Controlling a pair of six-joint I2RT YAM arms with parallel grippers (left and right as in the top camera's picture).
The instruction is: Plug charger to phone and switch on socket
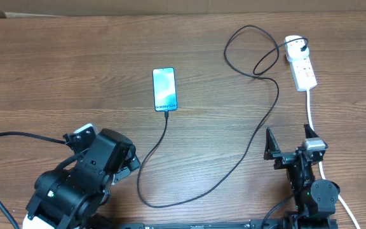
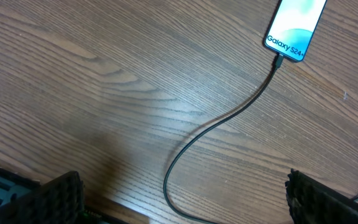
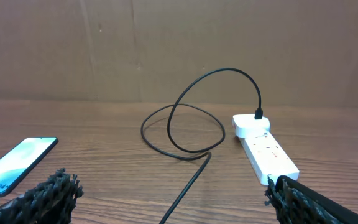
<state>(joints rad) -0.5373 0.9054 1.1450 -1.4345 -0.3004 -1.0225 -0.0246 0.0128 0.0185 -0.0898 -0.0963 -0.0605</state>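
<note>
Phone (image 1: 164,88) flat, screen up and lit, mid-bench (image 1: 56,76), with the black connector tip of the charger (image 1: 166,126) in its bottom port. Cable looping across the wood to the white plug adapter (image 1: 293,46), seated in the far end of the socket (image 1: 302,67) at far right. Left jaws and right jaws both released, empty, near the front edge, well apart from phone and socket.
</note>
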